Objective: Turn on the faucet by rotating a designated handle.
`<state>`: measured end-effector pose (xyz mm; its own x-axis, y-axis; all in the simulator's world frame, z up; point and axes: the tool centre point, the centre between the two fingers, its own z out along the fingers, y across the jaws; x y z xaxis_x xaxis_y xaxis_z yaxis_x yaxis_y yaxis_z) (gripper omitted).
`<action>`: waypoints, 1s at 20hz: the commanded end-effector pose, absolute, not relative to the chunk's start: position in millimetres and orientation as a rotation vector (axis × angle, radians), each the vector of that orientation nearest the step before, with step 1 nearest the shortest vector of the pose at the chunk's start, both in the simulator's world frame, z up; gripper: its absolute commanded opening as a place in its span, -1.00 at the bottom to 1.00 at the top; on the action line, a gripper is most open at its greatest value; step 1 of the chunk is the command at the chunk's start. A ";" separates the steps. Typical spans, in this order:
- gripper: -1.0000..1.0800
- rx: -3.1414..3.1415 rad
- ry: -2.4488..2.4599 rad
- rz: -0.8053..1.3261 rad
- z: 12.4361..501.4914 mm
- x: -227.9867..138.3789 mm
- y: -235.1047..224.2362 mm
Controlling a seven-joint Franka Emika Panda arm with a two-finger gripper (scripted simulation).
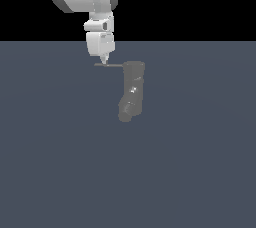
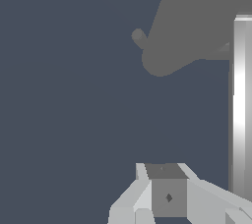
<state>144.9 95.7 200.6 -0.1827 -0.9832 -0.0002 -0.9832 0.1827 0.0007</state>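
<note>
We saw the faucet [image 1: 131,91] standing at frame centre, its handle [image 1: 109,65] jutting toward the exterior view's left. The gripper [image 1: 104,62] touched its tip; whether open or closed, we couldn't tell. We judged a steady sideways push best.

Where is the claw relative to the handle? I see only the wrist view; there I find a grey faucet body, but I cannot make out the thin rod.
Observer: In the exterior view the claw sits just above the outer end of the handle, touching or nearly so.
Operator: To which side does the handle point?
Observer: It sticks out level from the top of the faucet, toward the exterior view's left.
Operator: How does the arm approach?
Observer: The arm comes from above, with the claw pointing straight down.
</note>
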 end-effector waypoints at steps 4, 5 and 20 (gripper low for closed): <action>-1.00 2.008 -2.416 -0.001 200.6 136.4 97.1; -1.00 2.008 -2.416 -0.001 200.6 134.2 97.4; -1.00 2.008 -2.416 -0.001 200.6 99.1 102.7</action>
<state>104.3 103.7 200.6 -0.1812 -0.9834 -0.0020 -0.9834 0.1812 -0.0029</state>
